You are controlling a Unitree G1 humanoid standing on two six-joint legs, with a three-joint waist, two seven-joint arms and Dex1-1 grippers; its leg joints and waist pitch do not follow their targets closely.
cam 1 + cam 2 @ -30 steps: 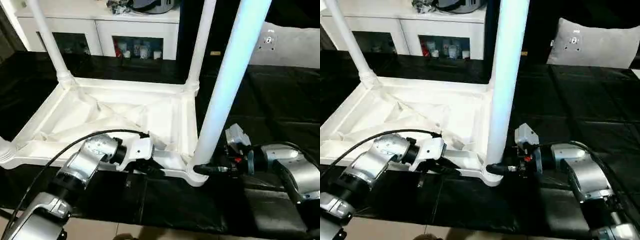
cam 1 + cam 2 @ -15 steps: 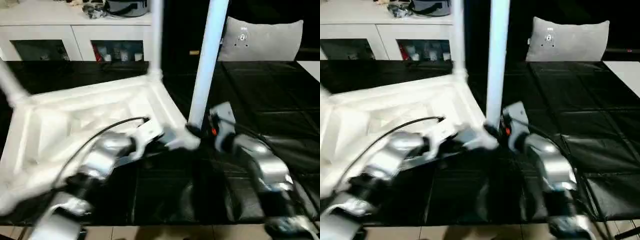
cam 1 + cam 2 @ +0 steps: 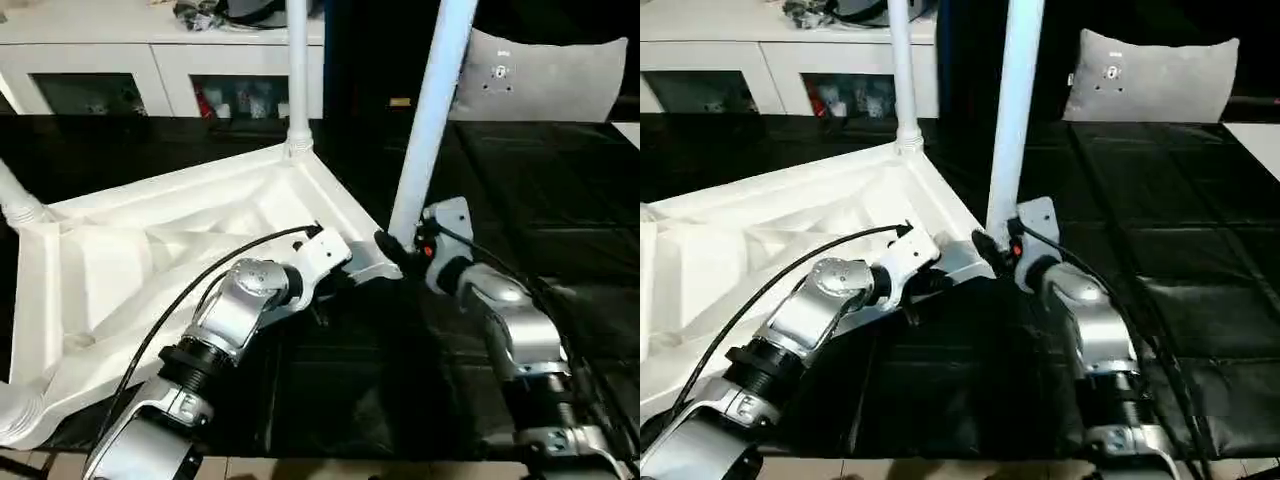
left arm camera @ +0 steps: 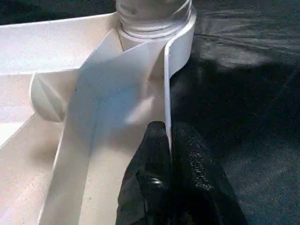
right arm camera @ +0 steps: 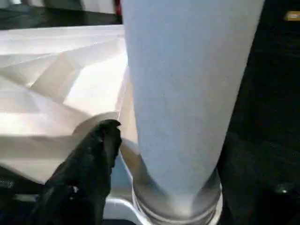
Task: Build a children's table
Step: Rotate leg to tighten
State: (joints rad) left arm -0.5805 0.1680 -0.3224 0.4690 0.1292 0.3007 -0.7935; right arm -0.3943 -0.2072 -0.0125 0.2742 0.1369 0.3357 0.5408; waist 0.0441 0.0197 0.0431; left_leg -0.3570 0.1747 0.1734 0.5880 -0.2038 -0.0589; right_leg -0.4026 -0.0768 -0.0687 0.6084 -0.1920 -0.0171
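The children's table lies upside down on the black cover, its white ribbed tabletop (image 3: 150, 250) turned at an angle. White legs stand in the far corner (image 3: 297, 70), in the near right corner (image 3: 432, 110) and at the left (image 3: 15, 200). My left gripper (image 4: 168, 136) is shut on the tabletop's thin rim, just short of the near right corner socket (image 4: 154, 18). My right gripper (image 3: 392, 243) straddles the base of the near right leg (image 5: 187, 93). Its jaws are open: one black finger (image 5: 89, 159) stands a little off the tube and the other is hidden behind it.
A white cabinet (image 3: 150, 60) with glass doors runs along the back. A grey cushion (image 3: 545, 65) leans at the back right. The black-covered work surface (image 3: 560, 180) stretches out to the right. A black cable (image 3: 190, 285) loops over my left forearm.
The tabletop has turned on the black cover, its left end swinging toward me, with both grippers still at the near right corner. The whole view has also shifted.
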